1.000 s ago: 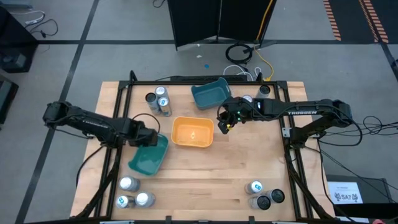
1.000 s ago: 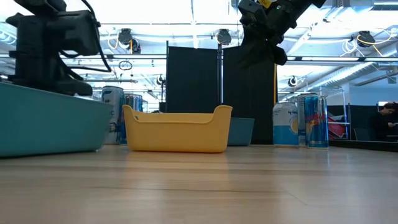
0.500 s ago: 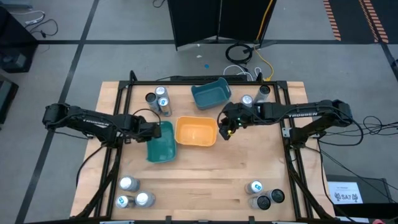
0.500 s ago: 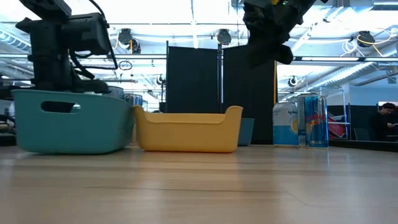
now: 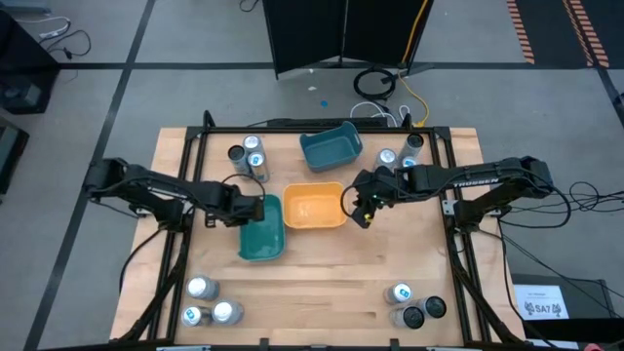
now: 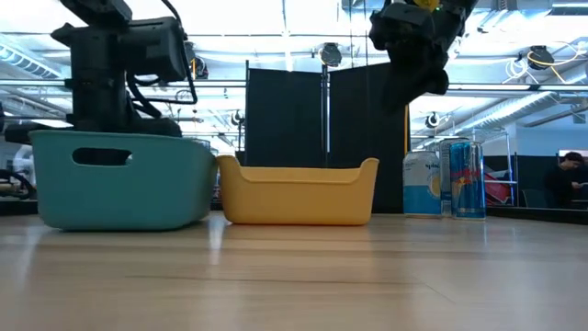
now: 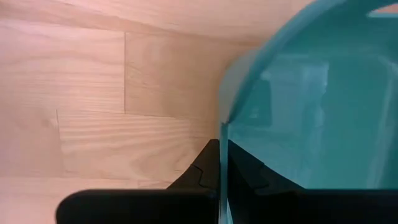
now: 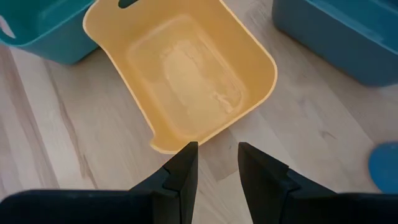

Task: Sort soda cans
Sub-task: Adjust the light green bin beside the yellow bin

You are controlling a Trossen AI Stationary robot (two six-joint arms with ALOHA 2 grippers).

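High view showed the left gripper (image 5: 255,208) clamped on the teal rectangular plastic tray's (image 5: 263,234) rim, mid-worktop. The right gripper (image 5: 358,207), fingers slightly apart and empty, hovered beside the orange plastic tray (image 5: 314,207). Small metal soda cans (image 5: 252,157) stood in corner clusters.

Teal tray (image 5: 261,227) swung from a tilted lie at the left to square, long side running near-to-far, and carried rightward until touching the orange tray's (image 5: 313,207) left side. Left gripper (image 5: 257,206) moved right with it, fingers clamped on the tray's far rim. Orange tray nudged slightly to the right. Right gripper (image 5: 363,216) shifted right and a little nearer, now just off the orange tray's right edge, above the desk (image 5: 331,283).
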